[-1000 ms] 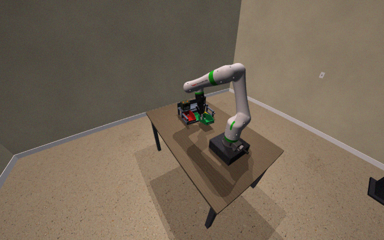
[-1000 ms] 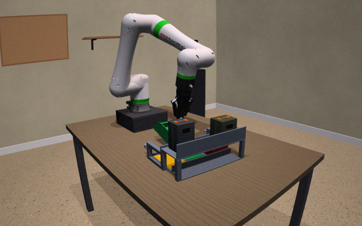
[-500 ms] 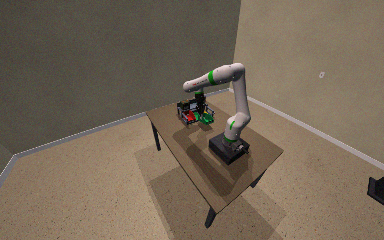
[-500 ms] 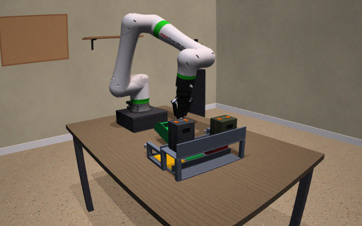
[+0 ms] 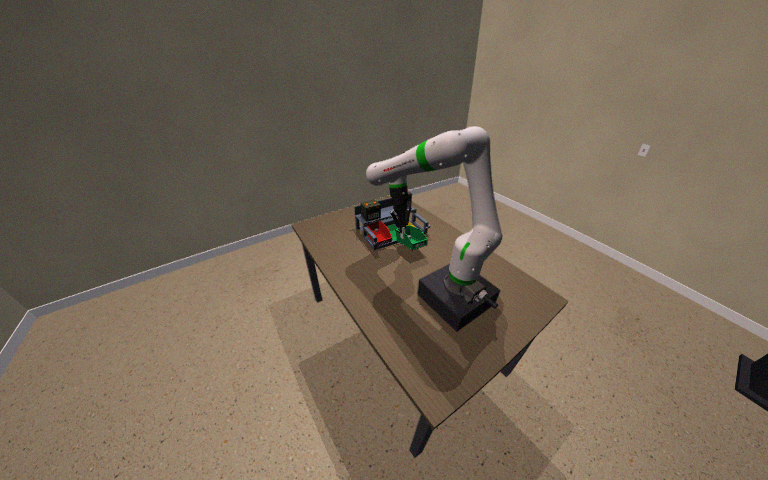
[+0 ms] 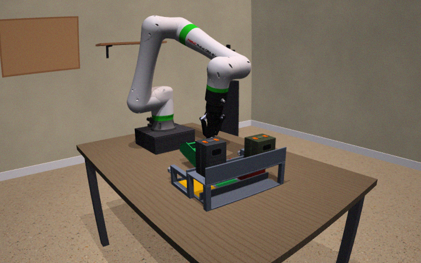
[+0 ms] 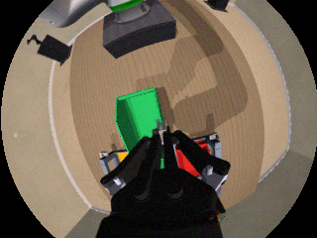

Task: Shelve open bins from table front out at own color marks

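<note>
Shelf: grey shelf unit [image 6: 245, 164] stands near the bench's far edge as the arm's base sees it, in the exterior view nearest the camera; its back panel hides most of the places behind it.
Marks: yellow, green [image 6: 226, 182] and red strips show only as slivers under the back panel; their full length cannot be made out.
Boxes: a dark box [image 6: 211, 154] and an olive box [image 6: 259, 144] sit on the shelf's top board, each with orange tabs on its lid; the dark one covers part of the green bin.
Green bin: green bin [image 7: 141, 118] is at the shelf's front, tilted, its front end toward the arm's base; in the exterior view only one corner [image 6: 188, 151] shows past the dark box. Any parts inside cannot be made out.
Red bin: red bin [image 5: 377, 232] lies in the shelf just beside the green one; whether it sits level cannot be told.
Pincer: gripper [image 7: 161, 135] points down, its fingers nearly together and clamped on the green bin's thin side wall; its own body blocks the lower part of the wrist view.
Bench: brown wooden table [image 6: 130, 173] on dark legs; the arm's black pedestal [image 6: 141, 133] stands toward the opposite edge.
Room: speckled tan floor, beige and grey-green walls, a cork board [image 6: 38, 45], a small wall shelf [image 6: 119, 44].
</note>
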{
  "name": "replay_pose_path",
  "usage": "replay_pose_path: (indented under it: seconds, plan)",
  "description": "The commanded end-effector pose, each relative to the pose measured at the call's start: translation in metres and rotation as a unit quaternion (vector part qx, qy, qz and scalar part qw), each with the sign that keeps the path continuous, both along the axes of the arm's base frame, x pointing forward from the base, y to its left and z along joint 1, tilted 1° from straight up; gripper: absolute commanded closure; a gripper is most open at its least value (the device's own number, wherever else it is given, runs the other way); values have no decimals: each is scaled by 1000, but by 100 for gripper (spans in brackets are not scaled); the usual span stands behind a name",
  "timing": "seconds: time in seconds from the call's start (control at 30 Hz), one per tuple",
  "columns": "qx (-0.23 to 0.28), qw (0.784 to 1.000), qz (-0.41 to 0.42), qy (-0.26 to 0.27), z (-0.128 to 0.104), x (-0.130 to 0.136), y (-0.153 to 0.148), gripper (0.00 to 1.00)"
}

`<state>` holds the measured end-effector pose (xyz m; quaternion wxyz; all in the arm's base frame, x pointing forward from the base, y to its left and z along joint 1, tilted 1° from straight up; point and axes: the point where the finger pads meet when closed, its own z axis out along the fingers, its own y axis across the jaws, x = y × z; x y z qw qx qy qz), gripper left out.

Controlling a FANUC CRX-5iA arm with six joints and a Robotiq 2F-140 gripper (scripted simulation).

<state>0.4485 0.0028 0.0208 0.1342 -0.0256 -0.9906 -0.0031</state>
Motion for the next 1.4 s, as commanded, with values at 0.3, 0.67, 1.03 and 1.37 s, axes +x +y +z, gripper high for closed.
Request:
replay_pose_path:
  seconds: [0.3, 0.67, 1.03, 1.37]
  plan:
    - [0, 1000, 0, 0, 0, 8, 0, 100]
    - [0, 1000, 0, 0, 0, 17, -1, 100]
    - [0, 1000, 0, 0, 0, 30, -2, 100]
    - [0, 1000, 0, 0, -1, 40, -2, 100]
